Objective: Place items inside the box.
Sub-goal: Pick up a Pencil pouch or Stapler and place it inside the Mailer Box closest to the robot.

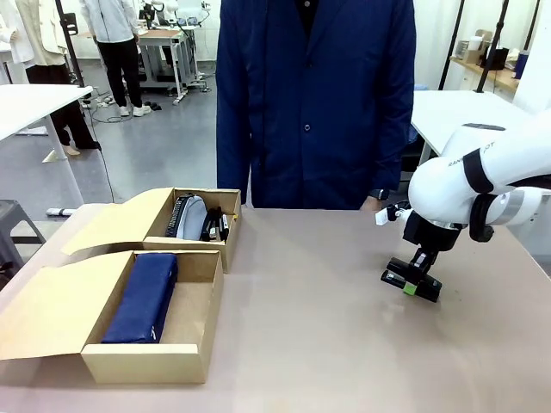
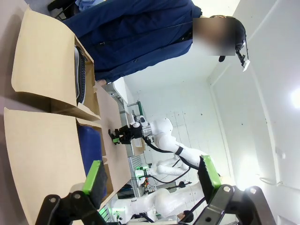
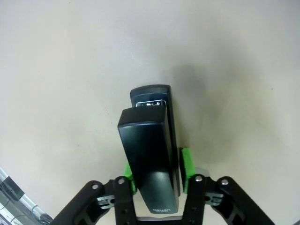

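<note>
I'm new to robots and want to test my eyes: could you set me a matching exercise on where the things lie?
1 navy fabric zip pouch
2 black plastic stapler
3 small grey-and-black stationery

A far cardboard box
B tan table, between the right arm's jaws
C near cardboard box

Pairs: 1-C, 2-B, 3-A.

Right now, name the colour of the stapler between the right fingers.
The stapler is black, seen best in the right wrist view.
</note>
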